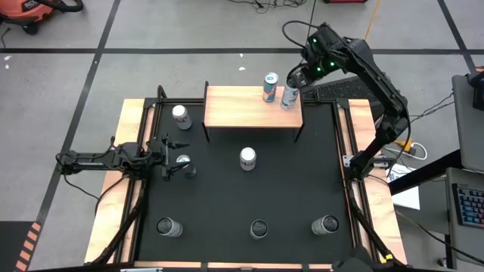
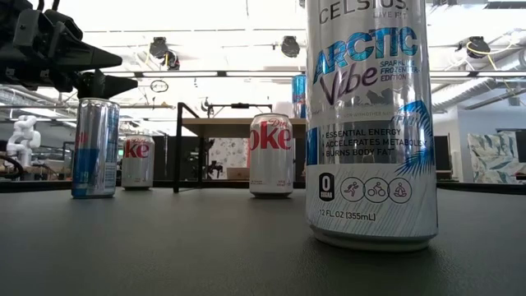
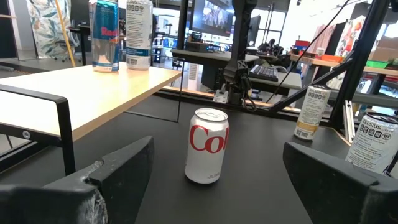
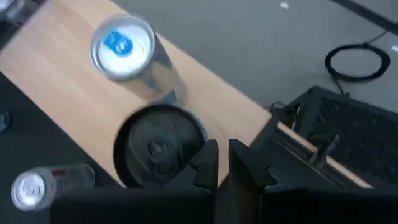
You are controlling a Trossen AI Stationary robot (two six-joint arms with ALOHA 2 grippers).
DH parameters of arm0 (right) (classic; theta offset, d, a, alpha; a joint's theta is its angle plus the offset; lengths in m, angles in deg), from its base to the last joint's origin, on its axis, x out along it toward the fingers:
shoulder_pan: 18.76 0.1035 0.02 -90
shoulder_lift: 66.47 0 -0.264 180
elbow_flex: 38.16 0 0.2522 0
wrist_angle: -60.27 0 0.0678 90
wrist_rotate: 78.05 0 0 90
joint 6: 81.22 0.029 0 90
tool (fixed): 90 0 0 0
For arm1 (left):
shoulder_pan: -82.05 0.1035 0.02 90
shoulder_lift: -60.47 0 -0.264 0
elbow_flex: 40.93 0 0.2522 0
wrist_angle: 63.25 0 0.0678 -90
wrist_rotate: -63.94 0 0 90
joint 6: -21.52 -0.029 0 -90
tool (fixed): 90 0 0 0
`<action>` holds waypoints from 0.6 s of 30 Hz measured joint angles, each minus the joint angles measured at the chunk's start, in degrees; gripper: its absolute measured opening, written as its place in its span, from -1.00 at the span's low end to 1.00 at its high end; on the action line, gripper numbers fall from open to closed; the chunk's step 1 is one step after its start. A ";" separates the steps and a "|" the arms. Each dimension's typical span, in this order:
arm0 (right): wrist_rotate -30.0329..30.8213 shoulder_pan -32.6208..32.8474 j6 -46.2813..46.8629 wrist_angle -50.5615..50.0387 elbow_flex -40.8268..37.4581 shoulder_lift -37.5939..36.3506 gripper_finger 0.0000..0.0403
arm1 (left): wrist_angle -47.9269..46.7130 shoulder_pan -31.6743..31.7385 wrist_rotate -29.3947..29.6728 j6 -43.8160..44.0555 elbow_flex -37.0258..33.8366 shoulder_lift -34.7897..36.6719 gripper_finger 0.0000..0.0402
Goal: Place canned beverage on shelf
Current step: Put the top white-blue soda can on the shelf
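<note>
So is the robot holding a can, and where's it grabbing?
Nothing is held. The right gripper has its fingers close together beside the dark-topped can on the shelf, not around it. The left gripper is open and empty.

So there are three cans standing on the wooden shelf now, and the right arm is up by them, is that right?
Not quite: the high view shows two cans on the shelf, a blue-topped can and a second can beside it. The right tool is indeed up by them.
</note>
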 joint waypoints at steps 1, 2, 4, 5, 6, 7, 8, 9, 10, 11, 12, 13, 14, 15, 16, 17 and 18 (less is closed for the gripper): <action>0.79 0.02 0.00 -0.03 0.00 -0.02 -0.89 | 0.00 0.00 0.00 0.00 0.00 -0.01 0.80; 1.93 0.02 0.10 -0.01 0.00 -0.02 -0.89 | 0.00 0.00 0.00 0.00 -0.02 0.00 0.80; 3.34 0.02 0.11 -0.15 0.00 -0.02 -0.89 | 0.01 0.01 0.00 0.00 0.00 0.00 0.80; 3.60 0.02 0.08 -0.14 0.00 -0.02 -0.89 | 0.00 0.00 0.00 0.00 0.00 0.00 0.80; 3.58 0.02 -0.07 -0.15 0.00 -0.02 -0.89 | 0.02 0.01 0.00 0.00 0.00 0.00 0.80; 3.52 0.02 -0.29 -0.09 0.00 -0.04 -0.89 | 0.01 0.01 0.00 0.01 0.00 -0.01 0.80; 3.51 0.00 -0.40 -0.04 0.00 -0.20 -0.89 | 0.00 0.00 0.00 0.00 0.00 -0.01 0.80; 3.53 0.00 -0.51 0.15 0.00 -0.41 -0.89 | 0.01 0.00 0.00 0.00 0.00 0.00 0.80; 3.52 0.02 -0.63 0.63 0.00 -0.74 -0.89 | 0.00 0.00 0.00 0.00 0.00 -0.01 0.80; 3.51 0.02 -1.05 1.27 0.00 -1.21 -0.89 | 0.00 0.01 0.00 0.00 0.00 -0.01 0.80; 3.48 0.02 -1.39 1.77 0.00 -1.76 -0.89 | 0.02 0.02 0.00 0.00 -0.02 0.00 0.80; 3.48 0.02 -1.53 2.38 0.00 -2.39 -0.89 | 0.00 0.02 0.00 0.00 0.00 0.00 0.80; 3.42 0.02 -1.61 3.30 0.01 -2.93 -0.89 | 0.00 0.00 0.00 0.00 0.00 -0.02 0.80; 3.38 0.02 -1.62 4.20 0.03 -3.40 -0.89 | 0.02 0.00 0.00 0.00 0.00 0.00 0.80; 3.38 0.02 -1.63 4.82 0.08 -3.68 -0.89 | 0.02 0.00 0.00 0.00 -0.02 -0.02 0.80; 3.33 0.02 -1.60 5.26 0.09 -3.78 -0.89 | 0.00 0.00 0.00 0.00 0.00 -0.01 0.80; 3.15 0.02 -1.48 5.48 0.11 -3.75 -0.89 | 0.00 0.00 0.00 0.00 0.00 -0.01 0.80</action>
